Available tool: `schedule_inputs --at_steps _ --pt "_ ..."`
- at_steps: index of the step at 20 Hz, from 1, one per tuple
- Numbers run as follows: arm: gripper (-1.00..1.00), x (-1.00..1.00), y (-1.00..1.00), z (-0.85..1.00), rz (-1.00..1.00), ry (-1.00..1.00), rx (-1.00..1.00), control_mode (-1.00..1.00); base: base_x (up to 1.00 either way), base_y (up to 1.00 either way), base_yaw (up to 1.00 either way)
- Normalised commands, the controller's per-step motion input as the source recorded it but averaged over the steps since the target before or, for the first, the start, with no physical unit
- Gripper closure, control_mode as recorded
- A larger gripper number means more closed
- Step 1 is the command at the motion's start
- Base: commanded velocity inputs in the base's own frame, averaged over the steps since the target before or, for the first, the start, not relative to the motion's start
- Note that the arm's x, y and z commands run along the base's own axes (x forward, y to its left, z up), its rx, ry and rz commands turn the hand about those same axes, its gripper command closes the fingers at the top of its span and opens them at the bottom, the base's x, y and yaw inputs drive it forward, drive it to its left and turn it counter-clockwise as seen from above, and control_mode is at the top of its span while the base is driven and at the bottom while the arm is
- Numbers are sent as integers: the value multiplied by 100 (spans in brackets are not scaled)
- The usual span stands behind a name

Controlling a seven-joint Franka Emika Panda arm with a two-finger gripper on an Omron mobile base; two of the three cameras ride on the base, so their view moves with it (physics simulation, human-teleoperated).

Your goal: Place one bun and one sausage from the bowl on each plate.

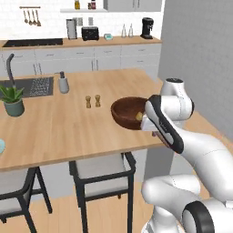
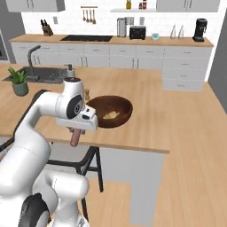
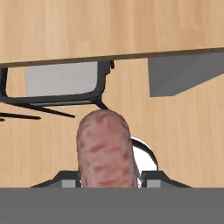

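We've got the gripper (image 2: 75, 133) clamped on a sausage (image 2: 75, 138), jaws narrowed to its width. The sausage hangs upright from the fingers, out past the counter (image 2: 146, 128) edge, above the floor and a stool (image 3: 61, 83). The bowl (image 2: 111, 111) sits on the counter just beside the hand, with a bun (image 2: 111, 115) lying inside it.

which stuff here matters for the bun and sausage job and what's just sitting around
Job: sausage held in the pincer; wooden bowl with a bun inside.

Just there: potted plant, soap dispenser, two shakers, stool.
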Motion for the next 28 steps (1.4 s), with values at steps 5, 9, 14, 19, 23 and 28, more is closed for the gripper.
schedule_inputs --at_steps 5,9,14,19,23,28 --pt "100 0 0 0 0 0 0 100 -18 100 0" --pt "100 0 0 0 0 0 0 100 0 100 0" --pt "100 0 0 0 0 0 0 100 1 100 0" --pt "100 0 0 0 0 0 0 100 1 100 0" --pt "100 0 0 0 0 0 0 100 7 87 0" --pt "100 0 0 0 0 0 0 100 18 55 0"
